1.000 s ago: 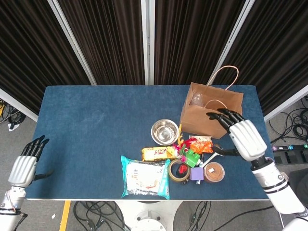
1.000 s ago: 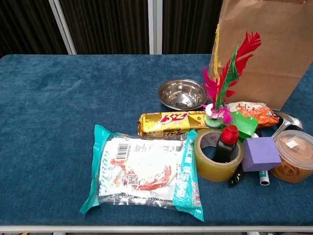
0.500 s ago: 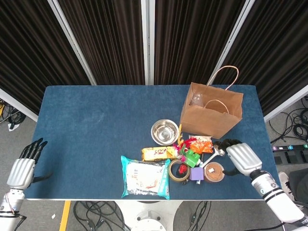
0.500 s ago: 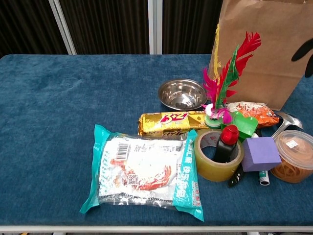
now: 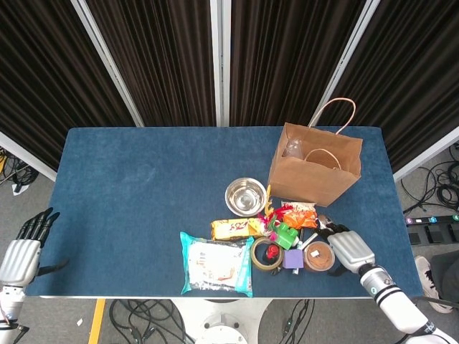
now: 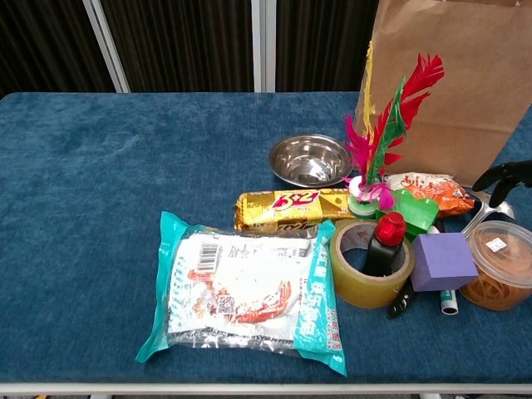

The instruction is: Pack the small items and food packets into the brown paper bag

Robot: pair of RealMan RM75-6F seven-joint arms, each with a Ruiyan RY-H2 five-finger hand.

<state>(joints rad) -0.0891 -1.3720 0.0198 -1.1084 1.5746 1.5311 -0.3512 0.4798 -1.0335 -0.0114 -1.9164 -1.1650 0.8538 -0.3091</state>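
Note:
The brown paper bag point(image 5: 315, 172) point(image 6: 449, 91) stands upright and open at the table's back right. In front of it lies a cluster: an orange snack packet point(image 5: 297, 214) point(image 6: 424, 189), a gold biscuit packet point(image 5: 237, 228) point(image 6: 287, 208), a large noodle packet point(image 5: 216, 263) point(image 6: 248, 291), a tape roll point(image 5: 267, 254) point(image 6: 370, 266) around a red-capped bottle point(image 6: 386, 241), a purple block point(image 5: 292, 259) point(image 6: 443, 260) and a round lidded tub point(image 5: 318, 256) point(image 6: 501, 266). My right hand point(image 5: 344, 246) point(image 6: 502, 177) hovers just right of the tub, holding nothing. My left hand point(image 5: 18, 254) is empty, off the table's left edge.
A steel bowl point(image 5: 245, 196) point(image 6: 309, 159) sits left of the bag. A feathered shuttlecock point(image 6: 382, 133) stands upright among the items, beside a green piece point(image 6: 411, 212). A metal spoon point(image 6: 486, 204) lies by the tub. The table's front edge point(image 5: 215, 295) runs close below the cluster.
My right hand has dropped from in front of the bag to the table's front right, beside the round tub. My left hand has barely moved.

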